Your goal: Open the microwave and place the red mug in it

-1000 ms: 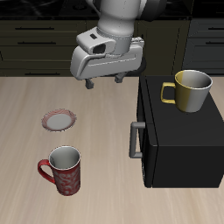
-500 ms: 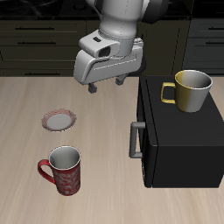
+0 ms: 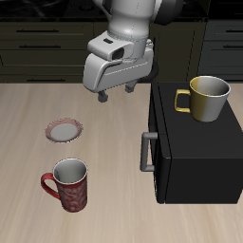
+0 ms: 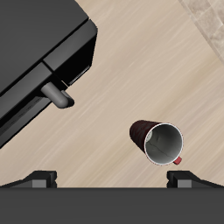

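While the microwave [image 3: 195,152] sits with its door shut, none of the task looks done to me: I have yet to pull its grey bar handle [image 3: 146,152] and yet to lift the red mug [image 3: 67,184]. My gripper [image 3: 117,94] hangs above the bare table [image 3: 38,114] with its fingers spread and nothing between them. From the gripper, the red mug stands upright at about seven o'clock near the table's front edge, the handle at about five. A yellow mug [image 3: 207,98] rests on the microwave's roof, and a small plate [image 3: 65,130] lies beyond the red mug. The microwave's inside is hidden, and its far end is cut off in the wrist view.
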You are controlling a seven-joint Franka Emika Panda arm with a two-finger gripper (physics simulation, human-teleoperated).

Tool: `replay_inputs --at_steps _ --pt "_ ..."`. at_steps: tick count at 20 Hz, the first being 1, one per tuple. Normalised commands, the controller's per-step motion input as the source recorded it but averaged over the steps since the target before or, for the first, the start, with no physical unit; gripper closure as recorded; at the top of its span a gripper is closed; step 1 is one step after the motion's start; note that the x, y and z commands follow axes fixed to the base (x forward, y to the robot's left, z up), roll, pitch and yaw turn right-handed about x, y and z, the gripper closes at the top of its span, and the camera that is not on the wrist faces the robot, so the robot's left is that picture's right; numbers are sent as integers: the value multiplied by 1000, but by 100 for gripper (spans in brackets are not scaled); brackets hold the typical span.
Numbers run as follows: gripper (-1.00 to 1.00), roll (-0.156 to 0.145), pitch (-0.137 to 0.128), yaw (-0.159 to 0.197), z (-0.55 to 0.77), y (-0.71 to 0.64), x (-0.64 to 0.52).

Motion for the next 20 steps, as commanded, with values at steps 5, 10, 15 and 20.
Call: replay_inputs --at_steps 5,10,15,20 --pt "-100 -5 -47 74 32 31 136" --pt "-100 -4 -19 57 -7 82 84" --pt "-100 35 -5 97 -158 278 81" --pt "-100 19 4 73 -227 200 86"
